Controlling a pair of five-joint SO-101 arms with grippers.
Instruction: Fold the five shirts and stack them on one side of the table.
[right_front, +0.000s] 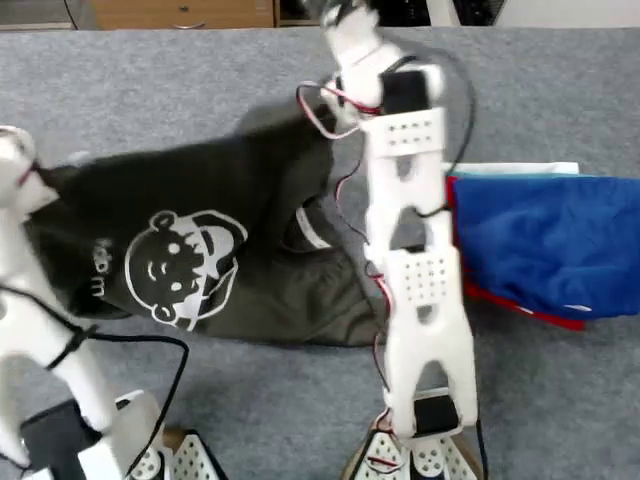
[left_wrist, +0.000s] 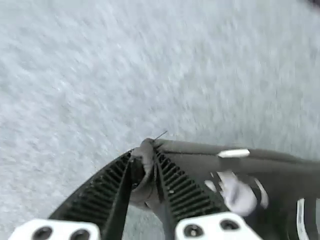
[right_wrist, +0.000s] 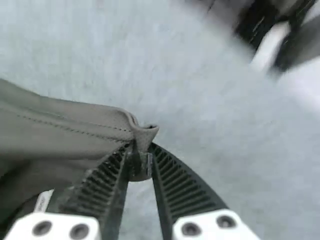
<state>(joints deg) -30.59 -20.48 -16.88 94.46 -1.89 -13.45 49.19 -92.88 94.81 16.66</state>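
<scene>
Left gripper (left_wrist: 144, 162) closed on a small pinch of the dark shirt (right_front: 262, 185), cloth bunched between the ribbed jaws right at their tips. Right gripper (right_wrist: 141, 156) likewise clamped on a hemmed edge of the same shirt, a small tab of fabric poking out above the jaw tips. In the high view the shirt is held up spread above the grey table (right_front: 140, 80), print side up, between the two arms: the left arm has it at the far left side, the right arm at the far edge near the table's middle. Just to the right of the right arm sits the stack, with a folded blue shirt (right_front: 545, 240) on top, a red one (right_front: 525, 310) showing under its near edge and a white edge (right_front: 520, 168) at the far side. Judged step: a fold of the dark shirt is in hand, with two holds taken and nothing laid over yet. Risks: both holds are shallow, at the very tips, so one arm pulling ahead of the other could tug the cloth out of a jaw and drop that side. An uneven lift would skew the fold line. The right arm's links lie over the shirt's right part and just beside the stack, so a sweep toward that side could drag the blue shirt or push the stack askew. Loose wiring (right_front: 330, 110) on that arm hangs near the cloth and could snag
</scene>
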